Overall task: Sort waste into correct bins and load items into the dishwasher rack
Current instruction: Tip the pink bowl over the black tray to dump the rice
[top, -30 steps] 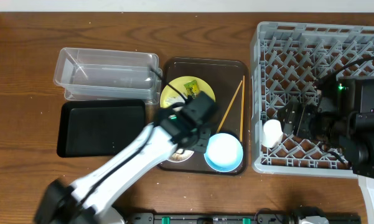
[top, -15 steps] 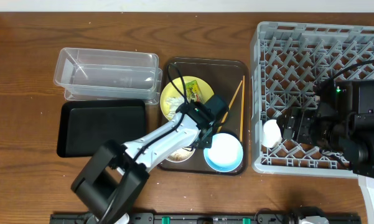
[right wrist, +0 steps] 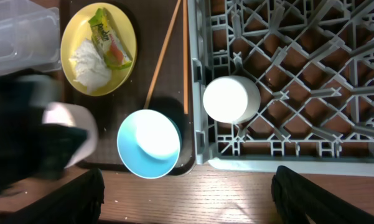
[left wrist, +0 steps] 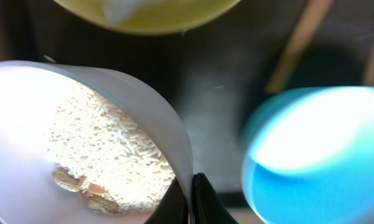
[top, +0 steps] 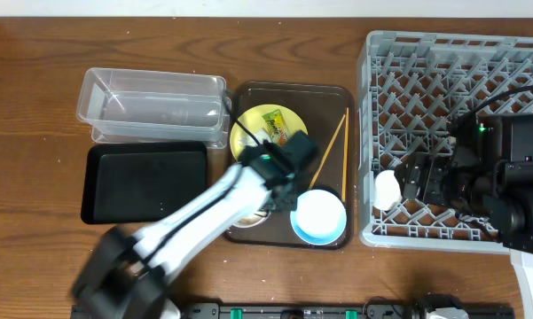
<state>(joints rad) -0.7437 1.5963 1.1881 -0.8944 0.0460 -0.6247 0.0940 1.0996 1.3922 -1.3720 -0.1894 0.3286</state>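
One outstretched, down-tilted left claw (left wrist: 191, 190) pinches the rim of the cream-white bowl (left wrist: 165, 127).

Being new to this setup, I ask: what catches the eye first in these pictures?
The big grey dishwasher rack fills the right side, with a small white cup sitting at its left edge. On the brown tray beside it, the left gripper pinches the rim of a cream-white bowl of rice, next to a light blue bowl.
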